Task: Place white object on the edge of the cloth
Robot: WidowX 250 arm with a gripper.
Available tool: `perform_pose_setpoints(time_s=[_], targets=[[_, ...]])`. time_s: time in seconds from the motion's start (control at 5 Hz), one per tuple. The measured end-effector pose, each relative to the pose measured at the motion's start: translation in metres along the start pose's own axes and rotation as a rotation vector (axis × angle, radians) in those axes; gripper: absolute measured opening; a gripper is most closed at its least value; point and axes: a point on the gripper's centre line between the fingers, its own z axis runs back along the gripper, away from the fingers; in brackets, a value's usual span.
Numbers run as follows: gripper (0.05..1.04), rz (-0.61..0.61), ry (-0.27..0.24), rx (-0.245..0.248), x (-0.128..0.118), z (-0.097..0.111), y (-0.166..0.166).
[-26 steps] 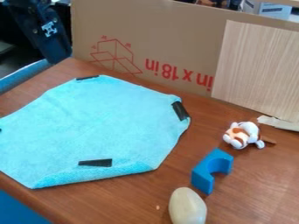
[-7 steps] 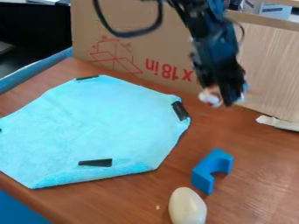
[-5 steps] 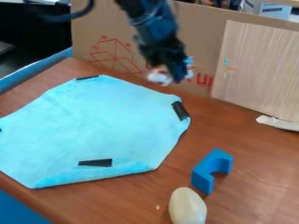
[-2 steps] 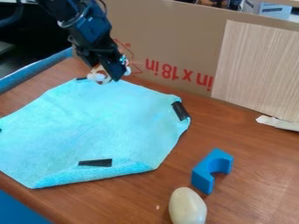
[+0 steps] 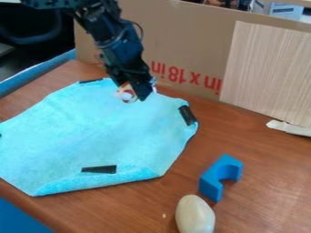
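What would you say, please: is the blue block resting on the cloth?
No, the blue block rests on the wooden table, with bare wood between it and the cloth.

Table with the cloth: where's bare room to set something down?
The cloth is bare between its dark strips; the table, right of the blue block, below the white scrap. Crowded: the cloth's far edge, where the gripper holds the small toy, and between the block and pale egg shape.

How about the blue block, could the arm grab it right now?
Probably not: the claw holds the toy over the cloth. It would likely have to let go first, though nothing covers the block.
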Motion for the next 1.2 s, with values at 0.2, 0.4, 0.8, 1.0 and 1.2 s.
perform_pose_setpoints(time_s=[0.2,0.4,0.8,1.0,1.2], targets=[[0.574,0.001,0.023,0.022,0.007,-0.021,-0.003],[0.574,0.006,0.052,0.052,0.007,-0.036,0.002],[0.574,0.043,0.050,0.077,0.004,-0.035,0.013],[0.574,0.107,0.014,0.119,-0.011,-0.004,0.038],[0.574,0.173,0.023,0.167,-0.052,0.025,0.073]])
